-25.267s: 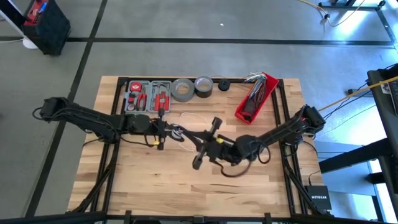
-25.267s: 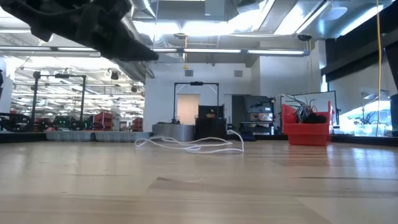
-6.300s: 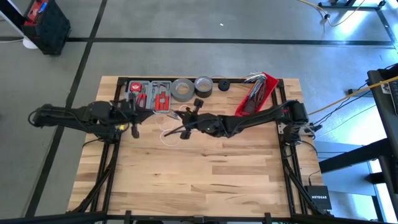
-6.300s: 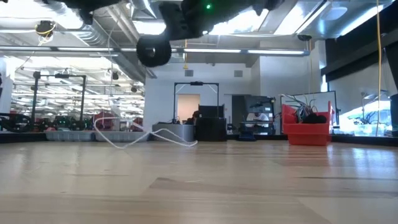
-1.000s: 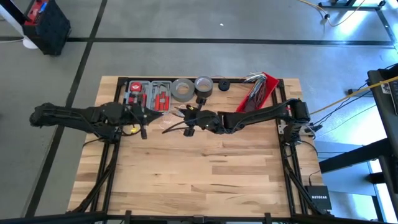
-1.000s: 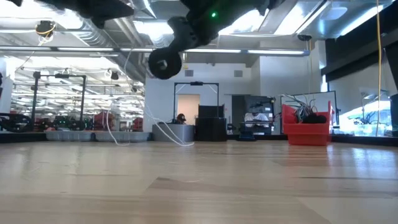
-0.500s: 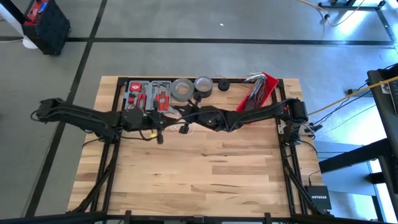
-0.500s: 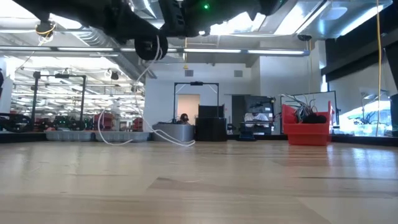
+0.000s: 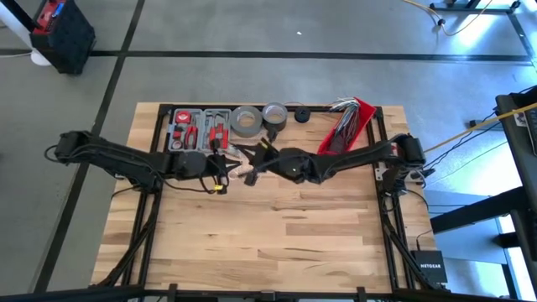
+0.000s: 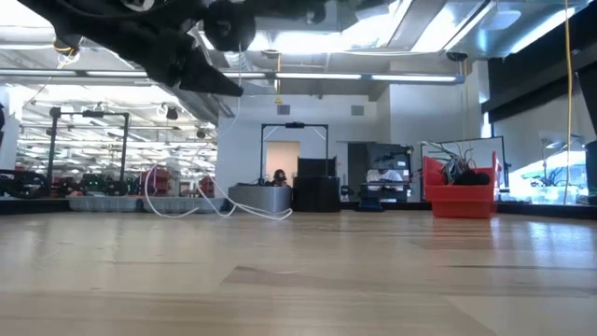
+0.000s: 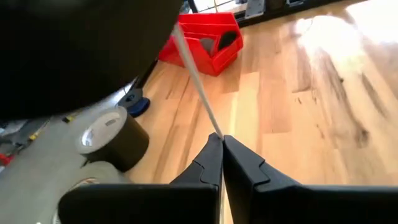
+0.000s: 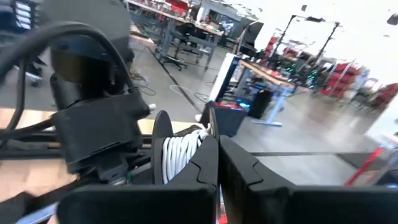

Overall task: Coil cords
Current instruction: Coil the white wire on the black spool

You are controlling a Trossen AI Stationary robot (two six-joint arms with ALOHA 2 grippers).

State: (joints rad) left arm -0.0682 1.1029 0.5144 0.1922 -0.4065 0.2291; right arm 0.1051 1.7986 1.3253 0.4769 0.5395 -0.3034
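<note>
Left arm shifted right, one cord (image 10: 187, 207)

From my station I count one white cord (image 9: 244, 173), partly wound into one bundle. Along the table's (image 9: 277, 243) far edge I count two grey tape rolls (image 9: 246, 122), one small black roll (image 9: 302, 115), one tool tray (image 9: 201, 128) toward the far left corner and one red bin (image 9: 346, 130) toward the far right corner. I count two arms, with one left gripper (image 9: 223, 170) and one right gripper (image 9: 256, 163).
</note>
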